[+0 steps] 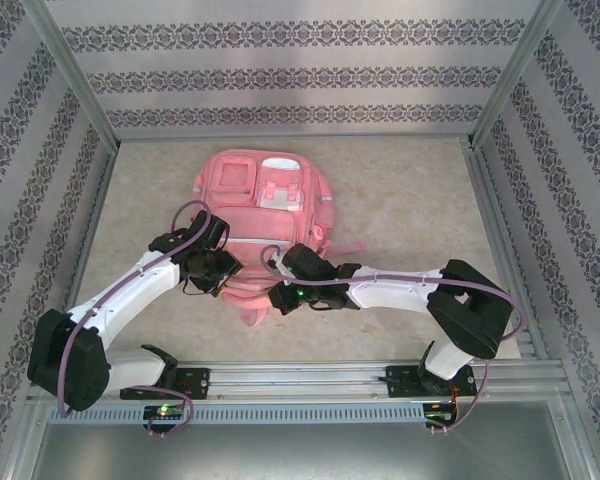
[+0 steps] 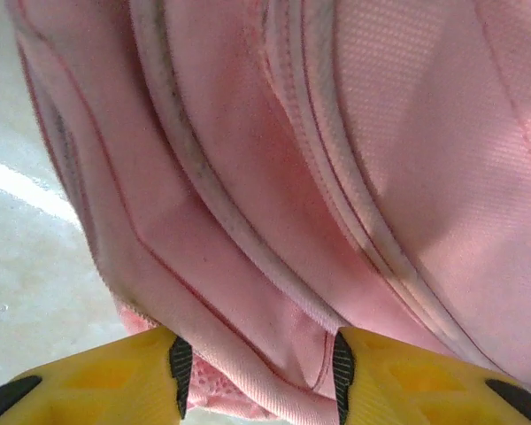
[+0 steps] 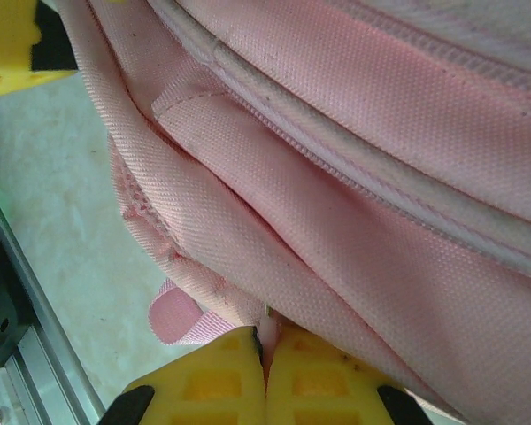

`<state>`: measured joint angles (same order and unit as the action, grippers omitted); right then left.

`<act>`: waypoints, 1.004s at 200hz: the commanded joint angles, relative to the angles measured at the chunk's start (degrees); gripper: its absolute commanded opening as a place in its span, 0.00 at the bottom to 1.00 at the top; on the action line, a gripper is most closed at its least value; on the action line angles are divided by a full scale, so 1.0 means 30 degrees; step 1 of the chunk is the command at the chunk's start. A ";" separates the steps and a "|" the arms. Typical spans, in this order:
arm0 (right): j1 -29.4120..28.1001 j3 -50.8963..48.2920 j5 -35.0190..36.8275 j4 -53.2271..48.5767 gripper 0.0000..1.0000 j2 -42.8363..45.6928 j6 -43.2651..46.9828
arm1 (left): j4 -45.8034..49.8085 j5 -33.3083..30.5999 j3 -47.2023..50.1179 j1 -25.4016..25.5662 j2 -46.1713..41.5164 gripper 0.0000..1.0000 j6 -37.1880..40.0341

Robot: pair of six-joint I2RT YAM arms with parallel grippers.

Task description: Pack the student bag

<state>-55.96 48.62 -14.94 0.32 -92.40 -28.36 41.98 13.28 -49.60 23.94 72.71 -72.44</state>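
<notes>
- Yellow-fingered left gripper (image 2: 258, 367) stands partly apart, its two fingers straddling a fold at the left edge of the large pink fabric student bag (image 2: 336, 177); nothing is clamped between them.
- From above, the left gripper (image 1: 218, 268) sits at the near-left side of the bag.
- Yellow-fingered right gripper (image 3: 265, 341) is closed tight, with a thin edge of the bag's pink fabric (image 3: 354, 177) pinched between its fingers.
- From above, the right gripper (image 1: 280, 297) sits at the bag's near-right side.
- One student bag (image 1: 245, 215) lies flat near the middle of the mottled beige tabletop (image 1: 410, 200), its front pockets facing up.
- Its long axis runs from the near edge, where the arms are bolted, toward the far wall; the narrower end is nearest the arms, between the two grippers.
- Two small pink buckles show on the far half of the bag's front.
- One pink strap (image 1: 348, 248) sticks out to the right side of the bag, lying on the tabletop.
- One short loop of pink webbing (image 3: 177, 319) hangs below the bag's edge, just beside the right gripper.
- Count: one bag, two grippers.
</notes>
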 commanded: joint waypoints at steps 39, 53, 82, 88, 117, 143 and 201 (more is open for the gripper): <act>0.0081 -0.0565 0.0240 0.0176 0.00 0.0477 -0.0071 | -0.2030 0.0073 0.0739 0.0046 0.0958 0.19 -0.0168; 0.0081 -0.0920 0.0447 0.0122 0.00 0.0784 -0.0085 | -0.2128 0.0144 0.0819 -0.0069 0.0989 0.11 -0.0178; 0.0110 -0.1766 0.0873 -0.0003 0.00 0.1388 -0.0072 | -0.2087 0.0071 0.0803 -0.0312 0.0856 0.03 0.0014; 0.0110 -0.1934 0.0964 -0.0002 0.00 0.1517 -0.0093 | -0.2033 0.0061 0.0771 -0.0385 0.0802 0.03 0.0086; 0.0349 -0.2551 0.1298 -0.0084 0.00 0.1902 0.0146 | -0.1680 -0.0022 0.0692 -0.0633 0.0546 0.00 0.0418; 0.0996 -0.2760 0.1378 -0.0171 0.00 0.2171 0.0341 | -0.0927 -0.0357 0.0594 -0.0834 0.0217 0.00 0.0885; 0.1498 -0.2452 0.0509 -0.0616 0.00 0.2325 0.1212 | -0.0491 -0.0581 0.1011 -0.0997 -0.0402 0.00 0.1137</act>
<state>-52.29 41.71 -13.63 2.52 -86.61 -26.59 37.93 15.90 -47.13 22.37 72.75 -70.91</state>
